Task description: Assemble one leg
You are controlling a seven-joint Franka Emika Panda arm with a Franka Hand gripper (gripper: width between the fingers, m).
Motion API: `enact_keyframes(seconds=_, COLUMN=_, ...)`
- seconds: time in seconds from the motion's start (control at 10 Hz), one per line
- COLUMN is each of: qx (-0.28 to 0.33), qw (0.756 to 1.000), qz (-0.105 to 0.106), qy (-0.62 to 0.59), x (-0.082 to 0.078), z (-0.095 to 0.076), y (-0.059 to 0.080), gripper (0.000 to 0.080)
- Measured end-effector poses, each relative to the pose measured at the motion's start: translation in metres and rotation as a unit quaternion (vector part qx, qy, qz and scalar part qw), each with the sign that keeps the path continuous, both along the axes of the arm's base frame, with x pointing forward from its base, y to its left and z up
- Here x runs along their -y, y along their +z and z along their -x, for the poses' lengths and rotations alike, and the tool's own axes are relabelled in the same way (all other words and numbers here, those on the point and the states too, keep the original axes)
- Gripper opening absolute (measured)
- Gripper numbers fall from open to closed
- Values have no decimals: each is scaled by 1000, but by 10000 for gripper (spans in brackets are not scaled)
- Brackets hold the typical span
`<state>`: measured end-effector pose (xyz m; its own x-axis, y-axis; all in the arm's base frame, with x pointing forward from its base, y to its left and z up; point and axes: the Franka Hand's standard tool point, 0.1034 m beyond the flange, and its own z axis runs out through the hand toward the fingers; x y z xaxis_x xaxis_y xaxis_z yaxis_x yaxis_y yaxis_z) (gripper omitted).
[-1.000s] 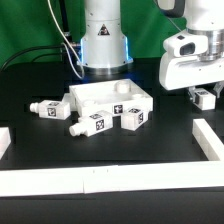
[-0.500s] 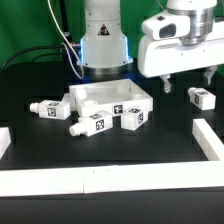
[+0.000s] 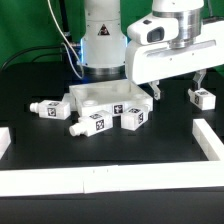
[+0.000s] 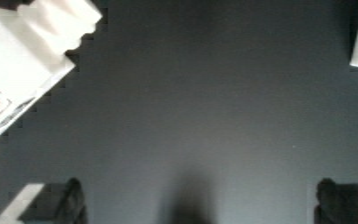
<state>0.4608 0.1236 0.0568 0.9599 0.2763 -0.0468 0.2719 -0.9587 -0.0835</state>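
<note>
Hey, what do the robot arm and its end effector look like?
The arm is glossy white and rounded, with a blue light on its base and dark cables behind. The end effector is a boxy white block with two short grey fingers.

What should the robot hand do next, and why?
Probably move toward the exterior view's left and down over the closer of the two legs in front of the panel. The gripper is open and empty, hovering above bare table beside the panel, so no leg sits between its fingers yet.
</note>
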Motion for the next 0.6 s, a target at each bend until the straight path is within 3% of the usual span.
enact_keyframes(seconds=0.1, qx=-2, qw=1000, qz=2, qy=-15, x=1, z=-1, y=2, gripper=649)
enact_keyframes(seconds=0.3, qx=-6, qw=994, qz=14, qy=-109, x=15, z=-19, y=15, gripper=649)
enact_keyframes(seconds=0.5, qx=-15, qw=990, qz=7, qy=-140, x=43, z=-23, y=11, gripper=649)
enact_keyframes(seconds=0.6, qx=-15, qw=990, qz=7, qy=-141, x=41, z=-23, y=11, gripper=649)
